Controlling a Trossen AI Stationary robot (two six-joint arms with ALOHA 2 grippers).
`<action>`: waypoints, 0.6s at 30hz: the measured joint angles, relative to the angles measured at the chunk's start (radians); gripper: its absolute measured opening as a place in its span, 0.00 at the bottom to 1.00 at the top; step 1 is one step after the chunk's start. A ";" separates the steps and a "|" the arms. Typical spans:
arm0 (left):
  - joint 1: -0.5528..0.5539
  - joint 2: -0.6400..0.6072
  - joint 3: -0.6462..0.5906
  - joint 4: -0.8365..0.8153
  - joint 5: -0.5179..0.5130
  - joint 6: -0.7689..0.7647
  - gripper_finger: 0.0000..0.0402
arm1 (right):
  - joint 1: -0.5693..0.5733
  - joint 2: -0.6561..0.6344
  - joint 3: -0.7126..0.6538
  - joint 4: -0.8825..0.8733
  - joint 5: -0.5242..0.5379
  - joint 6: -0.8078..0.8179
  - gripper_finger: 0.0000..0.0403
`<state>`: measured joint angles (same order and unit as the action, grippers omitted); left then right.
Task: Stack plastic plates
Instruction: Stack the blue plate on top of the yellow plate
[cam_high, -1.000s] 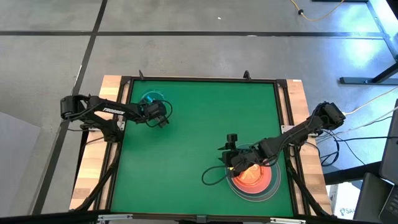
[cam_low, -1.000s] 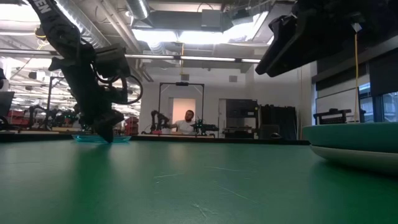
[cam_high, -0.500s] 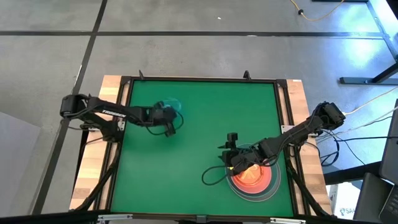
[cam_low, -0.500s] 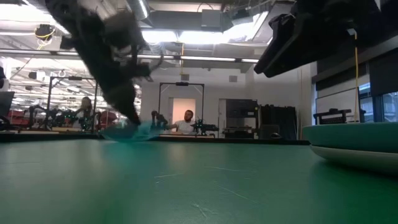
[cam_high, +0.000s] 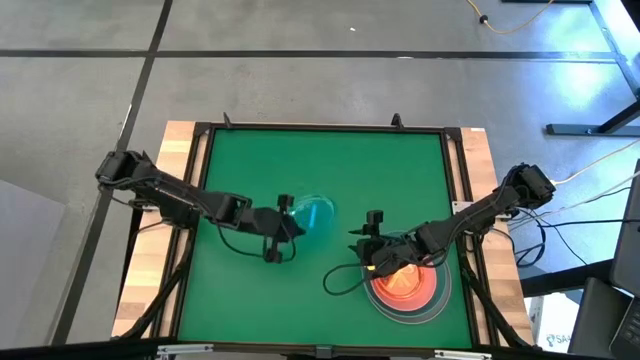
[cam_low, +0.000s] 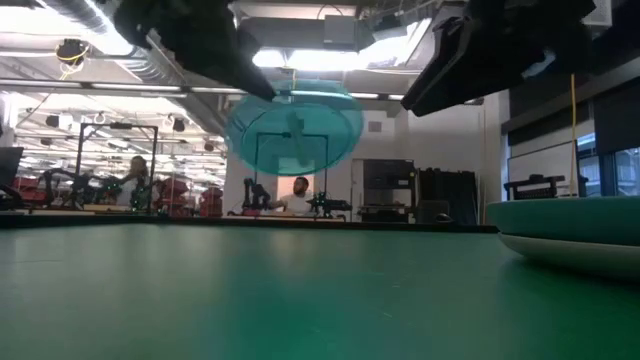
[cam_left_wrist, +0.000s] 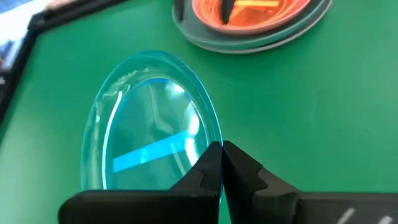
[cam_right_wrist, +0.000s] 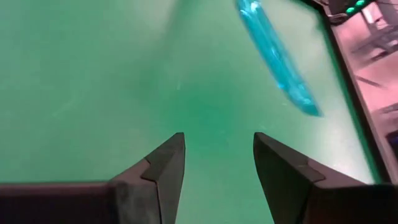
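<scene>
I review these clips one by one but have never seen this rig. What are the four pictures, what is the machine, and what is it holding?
It is a robot with two dark arms at a green table, each ending in a two-finger gripper. One picture looks straight down on the table, one looks level across the tabletop into the room, and two come from cameras on the arms' wrists.

The left gripper is pinched shut on the rim of a small translucent blue plate with a bar mark at its centre, held above the table near the middle. The right gripper is open, above the edge of a stack of plates near the right front corner: orange-pink inside, teal and grey-white rims around it.
</scene>
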<state>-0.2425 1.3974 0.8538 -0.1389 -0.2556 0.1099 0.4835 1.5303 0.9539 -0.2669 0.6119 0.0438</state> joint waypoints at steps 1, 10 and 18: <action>-0.015 0.008 0.010 0.000 -0.020 0.005 0.00 | 0.000 0.000 0.000 -0.003 0.009 -0.004 0.45; -0.066 0.216 0.216 -0.143 -0.080 0.117 0.00 | 0.002 -0.029 0.001 -0.030 0.032 -0.026 0.45; -0.091 0.355 0.388 -0.208 -0.103 0.237 0.00 | 0.044 -0.041 0.002 -0.035 -0.130 -0.050 0.45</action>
<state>-0.3333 1.7523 1.2422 -0.3471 -0.3583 0.3473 0.5274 1.4891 0.9554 -0.3024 0.4821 -0.0058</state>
